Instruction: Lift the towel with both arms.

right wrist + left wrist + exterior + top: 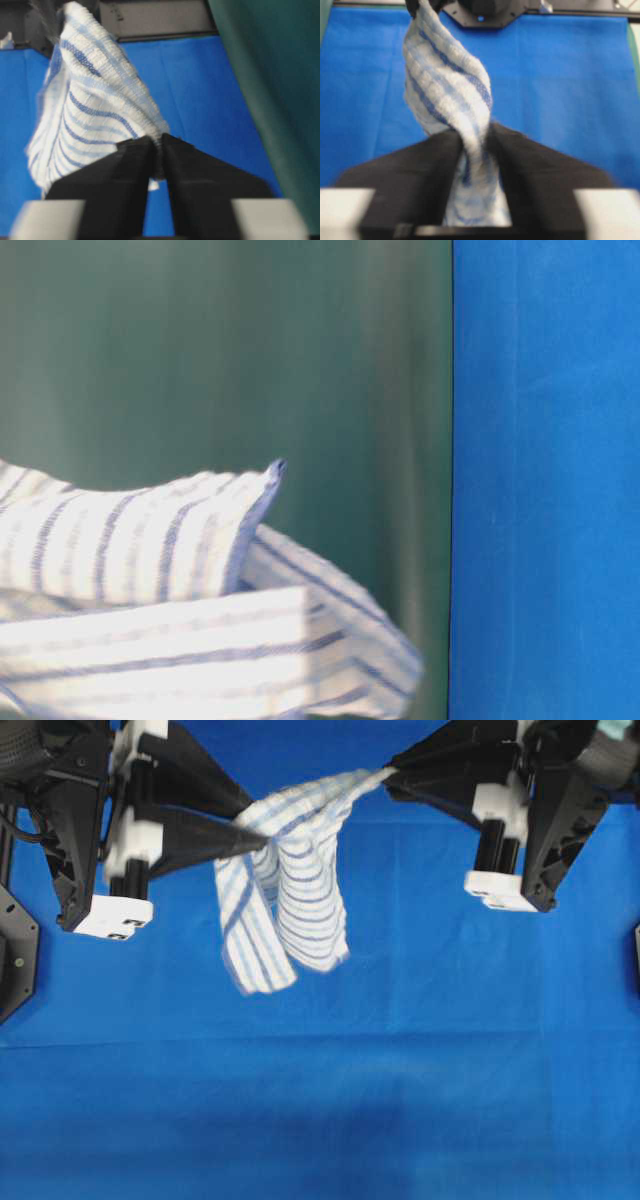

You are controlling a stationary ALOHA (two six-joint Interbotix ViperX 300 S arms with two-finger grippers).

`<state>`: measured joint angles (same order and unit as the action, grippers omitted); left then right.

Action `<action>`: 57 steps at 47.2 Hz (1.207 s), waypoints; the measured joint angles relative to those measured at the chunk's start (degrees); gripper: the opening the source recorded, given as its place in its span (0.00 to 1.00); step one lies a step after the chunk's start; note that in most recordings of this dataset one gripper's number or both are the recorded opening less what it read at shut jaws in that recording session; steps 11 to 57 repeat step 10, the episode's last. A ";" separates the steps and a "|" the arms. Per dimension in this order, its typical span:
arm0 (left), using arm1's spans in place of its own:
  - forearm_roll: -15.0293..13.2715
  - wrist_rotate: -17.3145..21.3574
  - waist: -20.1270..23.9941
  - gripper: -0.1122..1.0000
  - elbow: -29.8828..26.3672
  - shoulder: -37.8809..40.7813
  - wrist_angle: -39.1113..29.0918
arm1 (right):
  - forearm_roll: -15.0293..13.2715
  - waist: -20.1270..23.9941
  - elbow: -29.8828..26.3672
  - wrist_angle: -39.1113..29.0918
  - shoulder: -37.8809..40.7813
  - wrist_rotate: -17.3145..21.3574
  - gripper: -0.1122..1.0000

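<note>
Two sets of fingers (262, 842) (388, 772) pinch the towel (290, 880), stretched left-right, folds hanging down.

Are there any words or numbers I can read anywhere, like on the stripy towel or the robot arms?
No text: none can be read in any view.
Towel: only blue and white stripes, no label showing.
Left gripper and right gripper: plain black fingers, no writing.
White mount blocks: small dark marks, too small and blurred to read.
Blue cloth on the table: plain.
</note>
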<state>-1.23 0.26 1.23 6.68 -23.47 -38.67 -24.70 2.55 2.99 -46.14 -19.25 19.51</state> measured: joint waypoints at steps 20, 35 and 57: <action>0.00 -0.09 0.18 0.93 1.58 -0.35 0.35 | -0.70 0.00 0.26 0.00 0.00 -0.09 0.67; 0.00 -0.09 0.18 0.93 1.58 -0.35 0.35 | -0.70 0.00 0.26 0.00 0.00 -0.09 0.67; 0.00 -0.09 0.18 0.93 1.58 -0.35 0.35 | -0.70 0.00 0.26 0.00 0.00 -0.09 0.67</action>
